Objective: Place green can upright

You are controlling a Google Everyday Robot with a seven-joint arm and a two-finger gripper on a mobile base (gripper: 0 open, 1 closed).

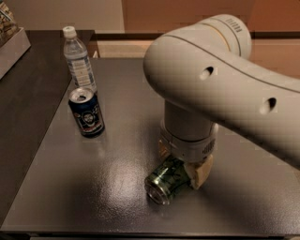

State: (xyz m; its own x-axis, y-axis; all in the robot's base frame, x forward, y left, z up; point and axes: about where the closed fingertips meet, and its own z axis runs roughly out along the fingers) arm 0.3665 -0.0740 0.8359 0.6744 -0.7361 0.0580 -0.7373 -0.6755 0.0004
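1. Nearest you, the green can (164, 182) lies on its side on the glossy dark grey table (93, 187), with your gripper (182, 165) closing around it.
2. Farther left stand a dark blue can (86, 112) and a water bottle (78, 58).
3. Beyond them is a tan wall (154, 14).

It looks like an office-style test room. A plain grey desk (93, 187) meets a darker desk (23, 103) along its left edge, with a bare pale wall (61, 11) behind. A bulky white robot arm (211, 79) leans over the desk from the right. Its gripper (180, 168) is low there, fingers (200, 172) closing around a shiny, dark green can (168, 180) that lies on its side. Near the far left corner stand a clear plastic water bottle (79, 61) and a dark blue can (86, 112).
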